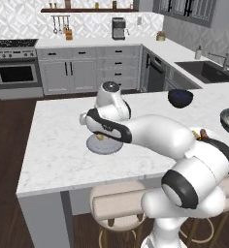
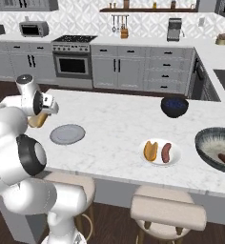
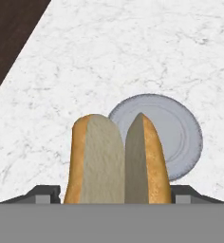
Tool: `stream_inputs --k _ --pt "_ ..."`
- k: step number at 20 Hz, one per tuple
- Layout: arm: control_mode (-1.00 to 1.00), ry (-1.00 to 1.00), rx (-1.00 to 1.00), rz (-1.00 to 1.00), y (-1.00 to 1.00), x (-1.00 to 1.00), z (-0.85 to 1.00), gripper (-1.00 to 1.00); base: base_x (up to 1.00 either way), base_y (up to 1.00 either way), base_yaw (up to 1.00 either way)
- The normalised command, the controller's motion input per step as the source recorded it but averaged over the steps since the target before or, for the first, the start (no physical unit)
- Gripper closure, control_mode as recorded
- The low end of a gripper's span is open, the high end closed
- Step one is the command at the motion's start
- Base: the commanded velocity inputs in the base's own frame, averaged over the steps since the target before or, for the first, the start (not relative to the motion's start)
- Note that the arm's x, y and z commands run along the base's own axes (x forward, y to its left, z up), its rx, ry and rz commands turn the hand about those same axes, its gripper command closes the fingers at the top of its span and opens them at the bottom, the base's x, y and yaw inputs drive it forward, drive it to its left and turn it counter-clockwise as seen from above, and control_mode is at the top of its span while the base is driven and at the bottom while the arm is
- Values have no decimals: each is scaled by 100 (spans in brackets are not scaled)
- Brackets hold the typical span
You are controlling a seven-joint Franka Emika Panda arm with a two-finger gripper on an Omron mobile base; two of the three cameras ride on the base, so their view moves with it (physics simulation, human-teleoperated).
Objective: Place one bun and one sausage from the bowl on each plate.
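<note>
My end effector (image 3: 117, 192) is gripping one bun (image 3: 116, 161) above the counter beside the grey-blue plate (image 2: 67, 134); the white plate (image 2: 177, 153) is carrying one bun and one sausage; the bowl (image 2: 207, 138) is holding one sausage.

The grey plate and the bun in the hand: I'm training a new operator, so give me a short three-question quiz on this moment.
1. True or false: the grey plate already holds a bun.
2. What lies on the white plate? A) nothing B) one bun and one sausage C) two sausages
3. Fill in: the hand is shut on a ____.

Key:
1. False. The grey plate is bare; the held bun is above the counter, near that plate.
2. B. A second bun and a sausage lie side by side on it. Another sausage is in the grey bowl.
3. bun.
</note>
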Motion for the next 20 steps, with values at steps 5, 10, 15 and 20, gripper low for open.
stream_inputs --k 5,10,15,20 --pt "-100 1 3 2 -43 59 -31 100 0 0 0" --pt "-100 14 1 4 7 36 -40 100 0 0 0" --pt "-100 16 10 0 6 -1 -66 100 0 0 0" --pt "-100 24 1 -1 -1 7 -52 100 0 0 0"
